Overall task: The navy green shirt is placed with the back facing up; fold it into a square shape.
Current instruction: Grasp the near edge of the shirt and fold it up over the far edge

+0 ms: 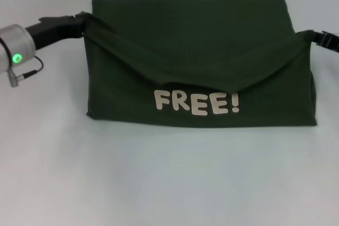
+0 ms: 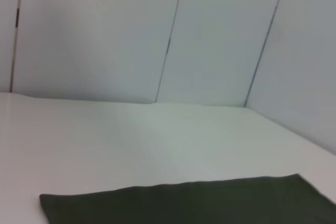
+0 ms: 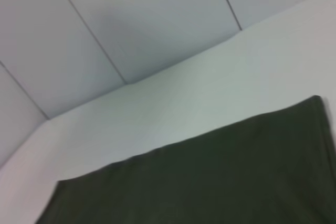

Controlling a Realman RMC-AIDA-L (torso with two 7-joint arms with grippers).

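Observation:
The navy green shirt [image 1: 201, 51] lies folded on the white table, and cream "FREE!" lettering [image 1: 197, 102] shows on its near part. A flap of the cloth is held up by both side corners and sags in a V above the lettering. My left gripper [image 1: 85, 20] is shut on the flap's left corner. At the opposite corner my right gripper [image 1: 311, 36] is also shut on the cloth. Each wrist view shows a dark stretch of the shirt [image 2: 184, 203] [image 3: 210, 182], with no fingers in sight.
The white table [image 1: 159, 183] stretches wide in front of the shirt and to both sides. Pale wall panels [image 2: 168, 35] stand behind the table's far edge.

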